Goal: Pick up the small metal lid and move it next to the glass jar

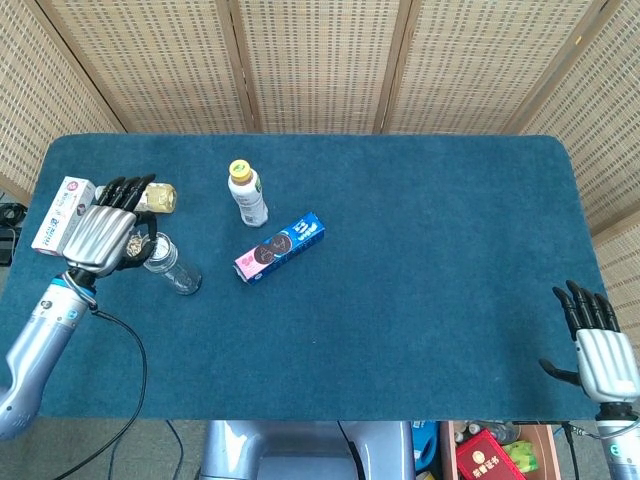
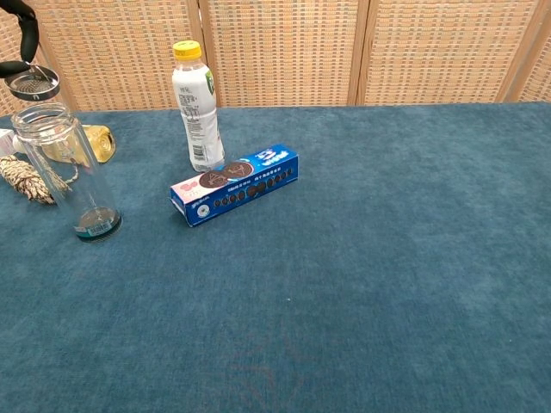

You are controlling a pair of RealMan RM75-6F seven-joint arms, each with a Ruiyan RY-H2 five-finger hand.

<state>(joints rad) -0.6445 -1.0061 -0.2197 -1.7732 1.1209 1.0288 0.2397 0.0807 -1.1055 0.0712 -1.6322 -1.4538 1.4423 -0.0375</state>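
We've got the left hand (image 1: 100, 236) up over the left end of the table (image 1: 420, 260), fingers curled round the small metal lid (image 2: 33, 84), pinching it. In the chest view the lid hangs in the air just above and a bit left of the mouth of the glass jar (image 2: 65, 168), not touching it; only two dark fingers show there, at the frame corner. The jar stands upright on the blue cloth. In the head view the hand covers part of the lid, so we can't see all of it from there.

Our right hand (image 1: 603, 350) sits at the near right corner, off the table edge, fingers straight and apart, holding nothing.

Around the jar: rope bundle (image 2: 26, 179) and a small yellow-liquid bottle (image 2: 82, 144) lying on its side behind it, white box (image 1: 62, 213) at the far left, upright white bottle with yellow cap (image 2: 197, 107), and the blue-pink cookie box (image 2: 234, 184) just in front of that bottle
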